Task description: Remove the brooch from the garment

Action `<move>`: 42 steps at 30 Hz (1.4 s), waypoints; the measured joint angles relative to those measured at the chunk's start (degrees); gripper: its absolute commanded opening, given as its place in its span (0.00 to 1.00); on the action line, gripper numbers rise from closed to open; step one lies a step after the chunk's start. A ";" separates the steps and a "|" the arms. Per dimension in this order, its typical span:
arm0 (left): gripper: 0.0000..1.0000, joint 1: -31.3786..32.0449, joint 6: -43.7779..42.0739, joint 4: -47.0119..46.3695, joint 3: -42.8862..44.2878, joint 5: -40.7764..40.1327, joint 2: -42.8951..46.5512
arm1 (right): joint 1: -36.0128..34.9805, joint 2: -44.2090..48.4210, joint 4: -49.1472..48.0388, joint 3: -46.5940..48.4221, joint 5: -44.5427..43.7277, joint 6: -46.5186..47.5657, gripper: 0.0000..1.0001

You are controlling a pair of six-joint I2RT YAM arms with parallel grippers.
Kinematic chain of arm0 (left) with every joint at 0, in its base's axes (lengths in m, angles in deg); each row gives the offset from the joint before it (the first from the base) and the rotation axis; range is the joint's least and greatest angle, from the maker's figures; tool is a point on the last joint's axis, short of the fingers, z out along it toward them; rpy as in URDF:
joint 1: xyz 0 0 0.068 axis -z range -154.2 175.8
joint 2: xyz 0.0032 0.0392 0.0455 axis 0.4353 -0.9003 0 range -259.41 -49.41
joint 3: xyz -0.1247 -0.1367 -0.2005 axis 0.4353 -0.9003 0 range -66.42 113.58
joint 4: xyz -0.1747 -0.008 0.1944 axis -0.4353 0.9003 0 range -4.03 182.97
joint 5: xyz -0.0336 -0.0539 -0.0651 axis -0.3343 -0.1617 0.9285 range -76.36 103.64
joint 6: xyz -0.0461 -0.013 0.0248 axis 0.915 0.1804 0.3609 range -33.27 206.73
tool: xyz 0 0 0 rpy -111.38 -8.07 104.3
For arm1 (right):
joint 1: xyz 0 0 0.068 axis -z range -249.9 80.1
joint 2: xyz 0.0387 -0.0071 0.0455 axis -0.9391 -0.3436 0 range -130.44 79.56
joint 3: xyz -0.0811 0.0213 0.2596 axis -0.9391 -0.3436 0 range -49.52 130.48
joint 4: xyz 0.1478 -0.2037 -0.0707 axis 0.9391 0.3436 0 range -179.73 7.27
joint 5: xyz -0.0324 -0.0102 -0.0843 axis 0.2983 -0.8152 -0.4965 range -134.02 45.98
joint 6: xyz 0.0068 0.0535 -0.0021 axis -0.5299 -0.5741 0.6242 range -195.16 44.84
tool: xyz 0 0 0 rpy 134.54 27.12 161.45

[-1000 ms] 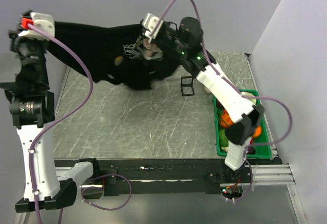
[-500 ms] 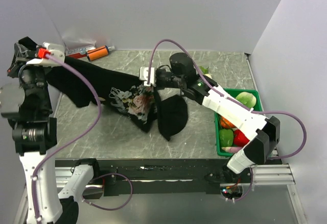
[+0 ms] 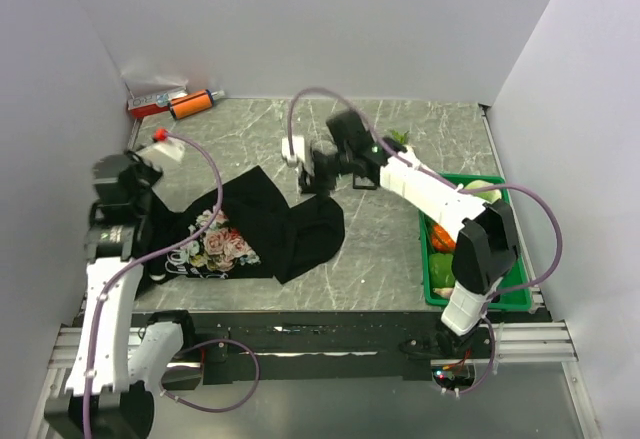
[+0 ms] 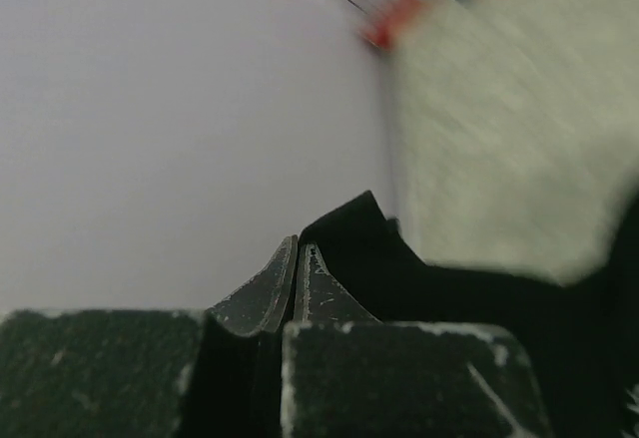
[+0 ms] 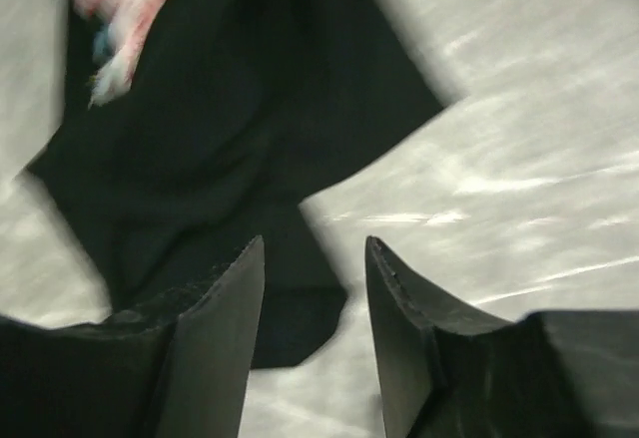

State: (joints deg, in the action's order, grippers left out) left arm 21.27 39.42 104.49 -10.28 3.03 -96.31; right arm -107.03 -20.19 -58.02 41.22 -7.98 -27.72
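The garment (image 3: 290, 229), a black T-shirt with a pink rose print (image 3: 222, 249), lies crumpled on the left half of the table. My left gripper (image 3: 152, 204) is raised at the shirt's left edge, mostly hidden under its own wrist. In the left wrist view its fingers (image 4: 297, 248) are pressed together, with black cloth (image 4: 369, 243) rising right at the tips. My right gripper (image 3: 315, 174) hovers over the shirt's right edge. It (image 5: 315, 253) stands open with nothing between the fingers, and black fabric (image 5: 230, 109) lies below it. The brooch is hidden.
A green bin (image 3: 522, 297) holding vegetables stands at the right edge of the table. An orange marker (image 3: 192, 106) and a red-and-silver item (image 3: 155, 99) lie at the back left corner. A small green thing (image 3: 398, 139) sits behind the right arm. Walls close the left, back and right sides.
The shirt, held up stretched between both grippers, has dropped onto the table. My right gripper has opened and let go of it. My left arm has come down with its end.
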 measured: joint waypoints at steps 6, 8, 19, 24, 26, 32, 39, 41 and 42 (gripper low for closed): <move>0.01 -0.02 9.11 7.54 -5.70 3.87 -7.58 | -1.42 6.10 0.52 -19.56 2.89 -0.52 0.50; 0.01 -0.04 12.98 9.27 -4.44 5.68 -10.54 | -3.02 6.71 0.31 -22.56 4.35 -2.60 0.50; 0.01 -0.04 20.65 14.53 -2.82 12.66 -12.02 | -5.09 -8.50 -14.08 -16.31 8.48 -33.88 0.57; 0.01 -0.04 20.74 16.06 -2.82 12.74 -10.38 | -5.05 -14.05 -14.01 -12.02 6.93 -38.03 0.53; 0.01 -0.04 21.07 16.65 -2.82 12.76 -10.36 | -5.05 -15.67 -13.81 -10.23 6.03 -38.66 0.47; 0.01 -0.04 21.27 16.92 -2.82 12.72 -10.36 | -5.05 -18.58 -12.63 -5.60 3.45 -38.36 0.13; 0.01 -0.04 21.29 16.87 -2.82 12.70 -10.38 | -4.98 -18.64 -10.16 -3.54 2.19 -36.15 0.38; 0.01 -0.04 21.29 16.87 -2.82 12.68 -10.43 | -4.98 -18.64 -9.73 -3.50 1.57 -36.00 0.42; 0.01 -0.04 21.27 16.87 -2.82 12.66 -10.47 | -4.98 -18.69 -9.33 -3.50 1.03 -35.95 0.44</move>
State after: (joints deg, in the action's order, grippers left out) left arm 21.23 60.68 121.37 -13.10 15.68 -106.78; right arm -112.01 -38.87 -67.36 37.73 -6.96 -63.68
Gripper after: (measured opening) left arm 0.021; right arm 0.381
